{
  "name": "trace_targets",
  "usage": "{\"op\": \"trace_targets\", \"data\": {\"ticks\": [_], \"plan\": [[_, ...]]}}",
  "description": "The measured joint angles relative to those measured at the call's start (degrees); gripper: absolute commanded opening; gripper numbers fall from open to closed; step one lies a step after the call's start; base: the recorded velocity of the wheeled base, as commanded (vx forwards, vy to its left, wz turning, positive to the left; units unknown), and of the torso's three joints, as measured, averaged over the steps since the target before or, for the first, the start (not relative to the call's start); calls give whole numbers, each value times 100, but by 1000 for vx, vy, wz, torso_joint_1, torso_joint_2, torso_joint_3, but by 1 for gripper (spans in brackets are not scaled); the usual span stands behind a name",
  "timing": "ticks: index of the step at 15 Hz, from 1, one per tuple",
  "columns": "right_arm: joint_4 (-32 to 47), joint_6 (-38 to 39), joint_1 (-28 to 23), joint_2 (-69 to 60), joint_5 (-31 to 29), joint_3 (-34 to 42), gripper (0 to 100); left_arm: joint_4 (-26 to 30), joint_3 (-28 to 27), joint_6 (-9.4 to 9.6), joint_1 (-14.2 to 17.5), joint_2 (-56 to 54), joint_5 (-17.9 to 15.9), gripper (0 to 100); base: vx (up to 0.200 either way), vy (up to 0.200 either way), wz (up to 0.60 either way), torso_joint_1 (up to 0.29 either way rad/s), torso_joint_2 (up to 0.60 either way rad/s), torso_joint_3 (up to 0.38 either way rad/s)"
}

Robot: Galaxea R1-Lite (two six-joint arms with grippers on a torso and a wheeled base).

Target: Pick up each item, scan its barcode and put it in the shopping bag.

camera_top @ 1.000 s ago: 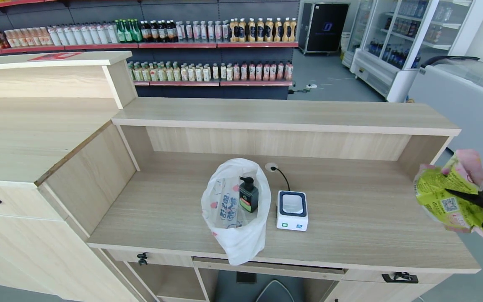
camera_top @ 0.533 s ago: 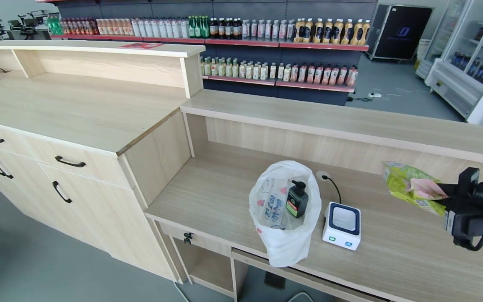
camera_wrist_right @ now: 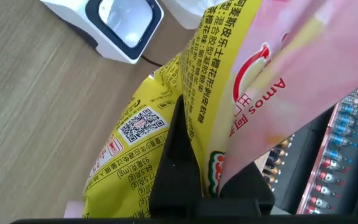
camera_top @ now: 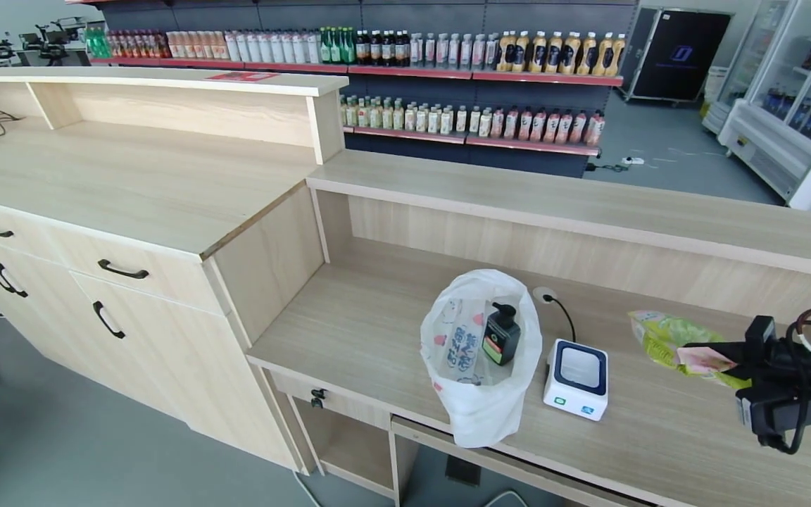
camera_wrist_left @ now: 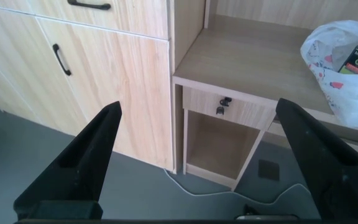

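Right gripper (camera_top: 712, 350) clamped on snack packet (camera_top: 669, 336), low over counter (camera_top: 377, 331) at 3 o'clock of scanner (camera_top: 576, 379), probably to present its code; shopping bag (camera_top: 479, 415) stands open at scanner's 9 o'clock, pump bottle (camera_top: 502, 338) inside; left gripper (camera_wrist_left: 197, 155) spread wide, empty; unclear if packet touches counter; barcode side hard to make out; packet's rear hidden by gripper.

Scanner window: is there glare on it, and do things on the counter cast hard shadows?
Right wrist view: the scanner window reflects a pale bright patch. Head view: window evenly pale; bag and scanner cast only faint, soft shadows on the counter.
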Motion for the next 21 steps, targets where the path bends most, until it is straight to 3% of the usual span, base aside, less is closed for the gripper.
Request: {"op": "trace_targets", "data": {"ticks": [13,21], "plan": [[1086,-1547,69,527,37,-395,0,0,0,2,0,0,0,100,0,0,0,0,0,0],[1018,-1675,695,869,99,-614,0,0,0,0,0,0,0,100,0,0,0,0,0,0]]}}
